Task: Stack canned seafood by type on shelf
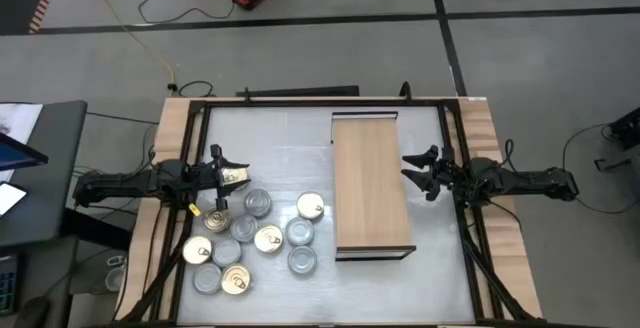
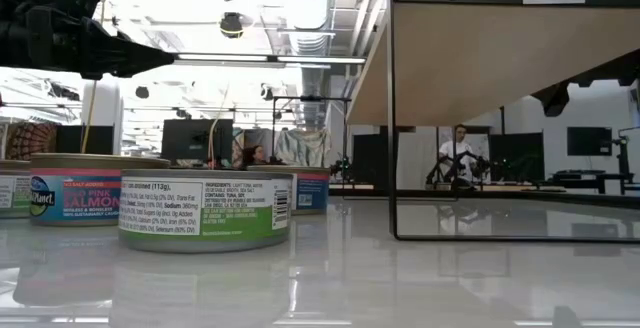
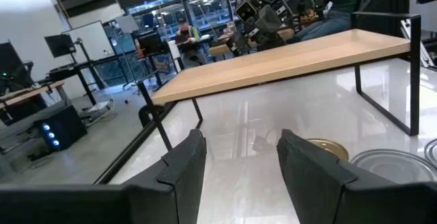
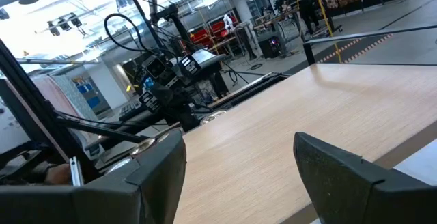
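A: How are the two pincers found? Where are the tins kept?

B: The left pincer (image 1: 232, 175) is seen released and empty, its fingers (image 3: 179, 176) parted over a tin. The canned seafood (image 1: 255, 240) is clustered just below and beside it, none yet on the shelf (image 1: 372, 183). The right pincer (image 1: 415, 171) is held spread wide, nothing gripped, at the shelf's right edge.

A: What could be spoiled from here?

B: The tins are packed touching, so a neighbour may be nudged when one is gripped. A gold-lidded tin (image 3: 329, 148) could also be mistaken for another type.

A: What is gained from the low view?

B: Labels are read there, a green tuna tin (image 2: 205, 211) and a pink salmon tin (image 2: 76, 190); from above, only lids are shown.
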Controlling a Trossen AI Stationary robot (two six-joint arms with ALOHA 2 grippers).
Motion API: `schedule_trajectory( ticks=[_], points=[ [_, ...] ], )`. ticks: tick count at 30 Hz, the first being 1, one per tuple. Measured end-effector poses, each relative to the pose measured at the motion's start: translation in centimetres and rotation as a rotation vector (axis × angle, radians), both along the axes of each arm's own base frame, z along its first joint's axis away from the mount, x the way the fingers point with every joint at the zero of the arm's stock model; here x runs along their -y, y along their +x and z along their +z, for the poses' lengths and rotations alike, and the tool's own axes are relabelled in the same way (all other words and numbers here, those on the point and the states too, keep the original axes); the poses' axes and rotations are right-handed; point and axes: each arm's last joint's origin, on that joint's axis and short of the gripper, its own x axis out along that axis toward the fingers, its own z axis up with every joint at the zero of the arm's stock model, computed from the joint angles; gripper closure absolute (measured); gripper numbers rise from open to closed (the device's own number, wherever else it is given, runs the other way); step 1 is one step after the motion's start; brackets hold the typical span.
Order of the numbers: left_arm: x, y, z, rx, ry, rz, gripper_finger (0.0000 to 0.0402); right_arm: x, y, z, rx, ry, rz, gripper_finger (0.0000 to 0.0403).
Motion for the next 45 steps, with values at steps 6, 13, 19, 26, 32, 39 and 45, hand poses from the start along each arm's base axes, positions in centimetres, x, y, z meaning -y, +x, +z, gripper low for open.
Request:
schedule_trajectory(
  ticks=[6, 13, 19, 26, 32, 39, 45],
  points=[
    [0.00, 0.00, -0.01, -0.001, 0.000, 0.000, 0.0228, 0.00, 0.00, 0.00, 0.000, 0.000, 0.000, 0.0108],
    [0.00, 0.00, -0.02, -0.001, 0.000, 0.000, 0.0228, 0.00, 0.00, 0.00, 0.000, 0.000, 0.000, 0.0108],
    [0.00, 0.00, -0.01, 0.000, 0.000, 0.000, 0.0228, 0.00, 0.00, 0.00, 0.000, 0.000, 0.000, 0.0108],
    [0.00, 0.00, -0.01, 0.000, 0.000, 0.000, 0.0228, 0.00, 0.00, 0.00, 0.000, 0.000, 0.000, 0.0108],
    [0.00, 0.00, 0.00, 0.000, 0.000, 0.000, 0.0228, 0.00, 0.00, 0.00, 0.000, 0.000, 0.000, 0.0108],
    [0.00, 0.00, 0.20, 0.025, 0.002, -0.001, 0.0228, 0.00, 0.00, 0.00, 0.000, 0.000, 0.000, 0.0108],
    [0.12, 0.02, 0.38, 0.086, -0.233, -0.054, 0.0228, 0.00, 0.00, 0.00, 0.000, 0.000, 0.000, 0.0108]
  ],
)
